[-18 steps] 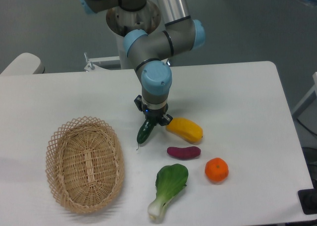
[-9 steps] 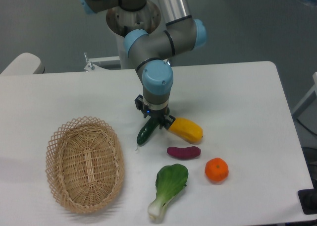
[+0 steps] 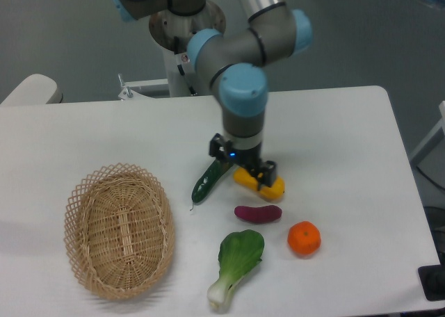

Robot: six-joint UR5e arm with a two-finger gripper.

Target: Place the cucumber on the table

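The slim dark green cucumber [image 3: 205, 182] lies slanted on the white table [image 3: 334, 129], its thin stem end pointing toward the basket. My gripper [image 3: 245, 172] hangs just right of the cucumber's upper end, over the left part of the yellow fruit [image 3: 272, 184]. Its fingers are spread and hold nothing, so the gripper is open. The left finger [image 3: 224, 165] is well above the cucumber's top end, and they do not touch.
An oval wicker basket [image 3: 119, 229] stands at the front left. A purple sweet potato [image 3: 258, 213], an orange [image 3: 304, 238] and a bok choy [image 3: 236, 263] lie in front of the gripper. The robot's base [image 3: 182, 32] is at the back.
The gripper let go of the cucumber, rose and shifted right over the yellow fruit. The cucumber now rests on the table by itself.
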